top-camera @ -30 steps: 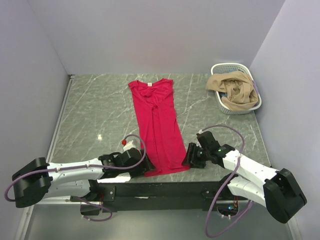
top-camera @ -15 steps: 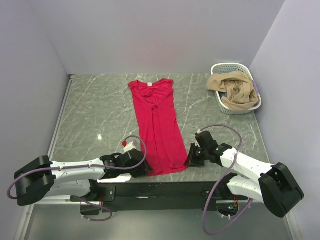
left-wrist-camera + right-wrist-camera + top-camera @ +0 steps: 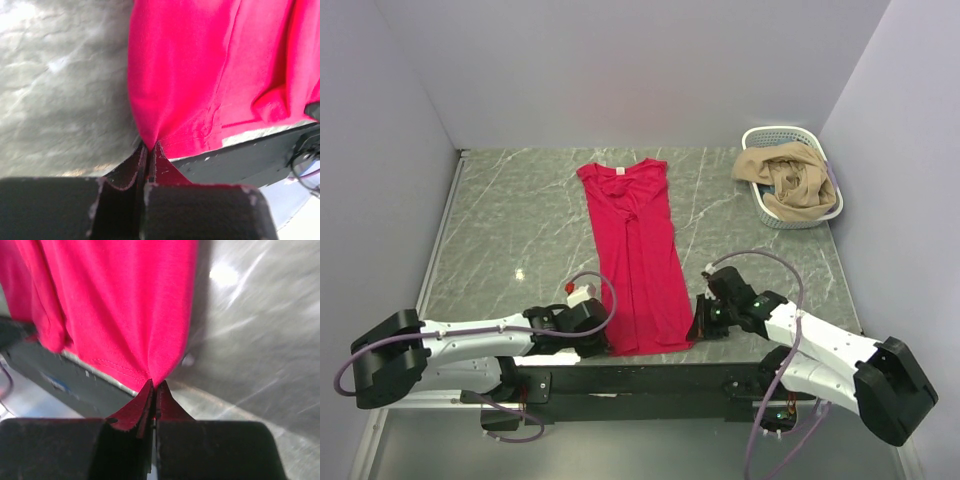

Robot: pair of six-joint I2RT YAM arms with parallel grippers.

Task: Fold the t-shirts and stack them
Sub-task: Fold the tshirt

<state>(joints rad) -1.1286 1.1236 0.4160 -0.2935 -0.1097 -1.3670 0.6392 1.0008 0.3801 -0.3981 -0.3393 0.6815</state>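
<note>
One crimson-red soft cloth t-shirt [image 3: 638, 260] lies as a long narrow strip down the middle of the grey marble-patterned desk [image 3: 510, 220]. Its collar is at the far end, where a small white neck label [image 3: 617, 171] shows. Its hem reaches the desk's near edge, just above the black front rail [image 3: 650, 378]. Lengthwise folds and wrinkles run along the middle of the cloth.

The left pincer [image 3: 605, 343] is low at the hem's left corner. In the left wrist view its two black fingers are pressed together, with a tuck of red fabric pinched between the tips, so it is clenched on the t-shirt. The right pincer [image 3: 697, 326] sits at the hem's right corner. In the right wrist view its fingers are likewise closed tight, and the red cloth gathers to a point between them. Both arms stretch inward from their bases, close to the desk surface.

In the far right corner stands a white plastic lattice basket [image 3: 825, 214], well apart from the t-shirt. A crumpled tan cloth [image 3: 782, 178] is heaped in it and spills over its left rim.
</note>
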